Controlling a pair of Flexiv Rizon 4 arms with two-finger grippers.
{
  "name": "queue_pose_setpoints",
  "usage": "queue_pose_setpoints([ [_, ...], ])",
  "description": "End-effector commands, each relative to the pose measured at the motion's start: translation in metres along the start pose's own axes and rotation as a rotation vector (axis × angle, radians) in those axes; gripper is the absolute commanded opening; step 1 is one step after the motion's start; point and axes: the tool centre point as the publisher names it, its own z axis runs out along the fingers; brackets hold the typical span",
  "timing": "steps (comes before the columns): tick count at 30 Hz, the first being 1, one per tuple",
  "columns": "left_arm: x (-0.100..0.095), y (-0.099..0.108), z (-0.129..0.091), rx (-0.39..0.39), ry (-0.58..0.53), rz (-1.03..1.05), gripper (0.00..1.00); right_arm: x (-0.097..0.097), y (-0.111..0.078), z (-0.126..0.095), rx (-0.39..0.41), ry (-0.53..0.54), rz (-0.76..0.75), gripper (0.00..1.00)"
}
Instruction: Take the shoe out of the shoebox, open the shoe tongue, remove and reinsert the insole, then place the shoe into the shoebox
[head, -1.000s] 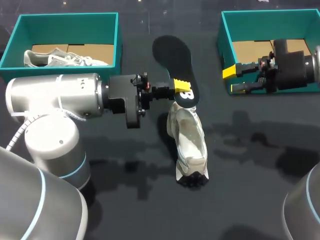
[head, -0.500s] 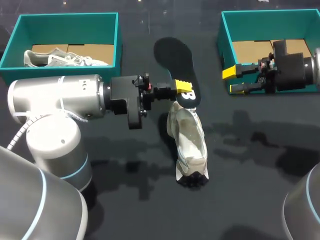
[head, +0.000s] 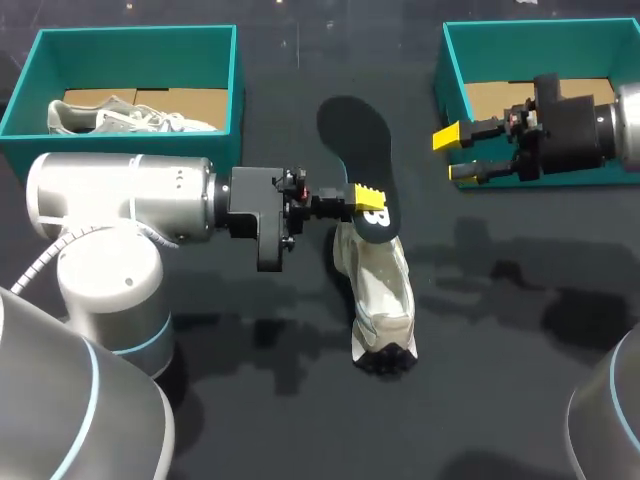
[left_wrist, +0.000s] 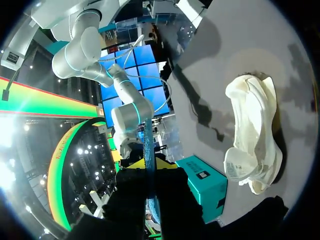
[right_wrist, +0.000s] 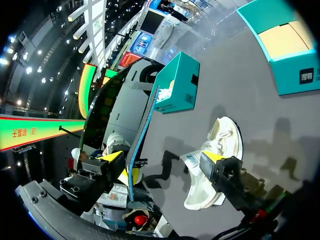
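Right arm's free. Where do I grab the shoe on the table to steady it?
Probably take the shoe at its near end, across its narrow width, coming in from the right gripper's own side. The left gripper holds the insole over the far end, so that end and the left flank are crowded.

- Right gripper (right_wrist: 163, 156): fingers spread wide, nothing between them.
- Insole (right_wrist: 140, 137): edge-on ahead.
- White shoe (right_wrist: 225, 135): on the table beside it.
- Teal shoebox (right_wrist: 177, 85): beyond.
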Motion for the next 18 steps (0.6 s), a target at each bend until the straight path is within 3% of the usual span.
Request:
queue_pose_setpoints([
  [1,0.005,0.003,0.008,0.012,0.003,0.008,0.0,0.001,0.01,0.006,0.06,0.011,-0.023,1.0],
  [18,0.009,0.014,0.027,0.023,-0.002,0.082,0.0,0.011,0.025,0.028,0.167,0.058,-0.018,1.0],
])
